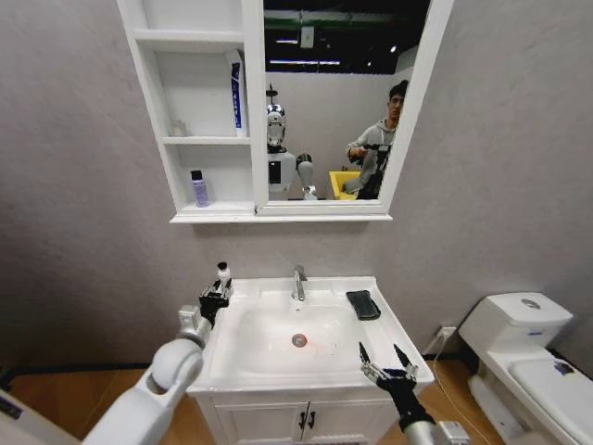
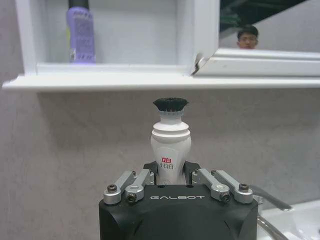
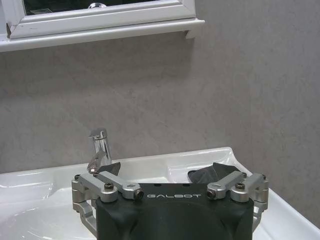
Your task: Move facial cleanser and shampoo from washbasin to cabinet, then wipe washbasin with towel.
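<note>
At the back-left corner of the washbasin point(image 1: 320, 375), your left gripper point(image 1: 216, 298) is clamped on a small white bottle point(image 1: 223, 273) that stands upright between its fingers. The basin is smooth, glossy white ceramic, a rectangular top with an oval bowl and a chrome faucet point(image 1: 299, 282) behind the drain. The towel point(image 1: 363, 304) lies flat on the back-right rim, a dark, soft-looking folded rectangle, well apart from the left gripper and beyond your right gripper point(image 1: 388, 362), which hovers over the front-right edge of the basin with its 2 fingers spread apart and nothing between them.

Above, the cabinet point(image 1: 157, 111) is a matte white unit of 3 open shelves joined to a white-framed mirror point(image 1: 334, 102). You can see a purple bottle point(image 1: 199, 188) on the lowest shelf and a tall blue-and-white tube point(image 1: 237, 97) leaning in the middle one.

Your left wrist view gives detail the head view lacks: the white bottle point(image 2: 171, 145) has a ribbed neck, a black bristly top and red lettering on its body, and the left gripper point(image 2: 171, 172) closes on its lower part just under the cabinet's bottom ledge point(image 2: 100, 81), with the purple bottle point(image 2: 81, 35) up and to one side. Your right wrist view shows the faucet point(image 3: 100, 150) as a polished metal spout and the towel point(image 3: 210, 174) lying ahead of the right gripper point(image 3: 167, 175), partly hidden by the metal linkage, against a mottled grey wall point(image 3: 225, 90).
</note>
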### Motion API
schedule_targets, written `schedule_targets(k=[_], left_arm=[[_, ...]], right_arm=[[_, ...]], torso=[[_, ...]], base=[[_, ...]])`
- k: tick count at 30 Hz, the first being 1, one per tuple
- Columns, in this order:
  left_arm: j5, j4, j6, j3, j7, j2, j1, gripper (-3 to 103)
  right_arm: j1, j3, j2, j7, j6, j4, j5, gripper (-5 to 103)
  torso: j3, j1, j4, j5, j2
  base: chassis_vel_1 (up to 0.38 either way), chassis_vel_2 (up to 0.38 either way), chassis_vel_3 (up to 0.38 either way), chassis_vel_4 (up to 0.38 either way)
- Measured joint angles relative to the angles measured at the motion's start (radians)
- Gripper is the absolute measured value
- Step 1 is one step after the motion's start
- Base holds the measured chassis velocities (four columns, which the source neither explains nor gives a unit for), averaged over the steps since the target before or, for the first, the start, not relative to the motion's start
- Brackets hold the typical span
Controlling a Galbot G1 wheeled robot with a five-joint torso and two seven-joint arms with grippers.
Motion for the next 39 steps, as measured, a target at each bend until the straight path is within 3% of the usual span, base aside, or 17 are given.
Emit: schedule_targets(k=[1, 4, 5, 7, 8, 10, 11, 14, 17, 19, 26, 39], left_arm=[[0.0, 0.0, 0.0, 0.0, 0.0, 0.0, 0.0, 28], [-0.209, -0.075, 0.137, -0.023, -0.013, 0.16, -0.136, 28], [-0.209, -0.075, 0.137, -0.023, -0.013, 0.16, -0.136, 28], [-0.33, -0.066, 0.181, 0.003, -0.032, 0.218, -0.263, 28], [-0.33, -0.066, 0.181, 0.003, -0.032, 0.218, -0.263, 28], [-0.435, -0.012, 0.216, 0.061, -0.058, 0.245, -0.431, 28], [-0.435, -0.012, 0.216, 0.061, -0.058, 0.245, -0.431, 28], [-0.516, 0.101, 0.254, 0.192, -0.079, 0.226, -0.677, 27], [-0.525, 0.136, 0.264, 0.224, -0.087, 0.203, -0.741, 27], [-0.545, 0.222, 0.283, 0.295, -0.108, 0.133, -0.874, 27], [-0.49, 0.39, 0.285, 0.383, -0.094, 0.027, -0.994, 27], [-0.383, 0.577, 0.255, 0.406, -0.064, -0.114, -1.011, 27]], right_arm=[[0.0, 0.0, 0.0, 0.0, 0.0, 0.0, 0.0, 100], [0.002, -0.005, 0.003, -0.003, 0.003, -0.011, -0.003, 100], [0.002, -0.005, 0.003, -0.003, 0.003, -0.011, -0.003, 100], [0.005, -0.007, 0.003, -0.006, 0.007, -0.019, -0.004, 100], [0.005, -0.007, 0.003, -0.006, 0.007, -0.019, -0.004, 100], [0.009, -0.008, 0.003, -0.007, 0.009, -0.025, -0.003, 100], [0.009, -0.008, 0.003, -0.007, 0.009, -0.025, -0.003, 100], [0.014, -0.008, 0.003, -0.009, 0.011, -0.028, -0.002, 100], [0.014, -0.008, 0.003, -0.01, 0.014, -0.028, -0.005, 100], [0.015, -0.006, 0.005, -0.013, 0.022, -0.031, -0.014, 100], [0.005, 0.009, 0.007, -0.014, 0.041, -0.048, -0.012, 100], [0.021, 0.007, -0.001, -0.016, 0.041, -0.065, -0.006, 100]], torso=[[0.0, 0.0, 0.0, 0.0, 0.0], [0.0, 0.0, 0.0006, 0.0005, 0.0], [0.0, 0.0, 0.0006, 0.0005, 0.0], [0.0, 0.0, 0.0005, -0.0001, 0.0], [0.0, 0.0, 0.0005, -0.0001, 0.0], [0.0, 0.0, 0.0001, 0.0, 0.0], [0.0, 0.0, 0.0001, 0.0, 0.0], [0.0, 0.0, 0.0003, 0.0002, 0.0], [0.0, 0.0, 0.0002, 0.0, 0.0], [0.0, 0.0, 0.0002, 0.0004, 0.0], [0.0, 0.0, 0.0, 0.0004, 0.0], [0.0, 0.0, 0.0003, 0.0002, 0.0]], base=[[0.0, 0.0, 0.0, 0.0], [0.0, 0.0, 0.0, 0.0], [0.0, 0.0, 0.0, 0.0], [0.0, 0.0, 0.0, 0.0], [0.0, 0.0, 0.0, 0.0], [0.0, 0.0, 0.0, 0.0], [0.0, 0.0, 0.0, 0.0], [0.0, 0.0, 0.0, 0.0], [0.0, 0.0, 0.0, 0.0], [0.0, 0.0, 0.0, 0.0], [0.0, 0.0, 0.0, 0.0], [0.0, 0.0, 0.0, 0.0]])
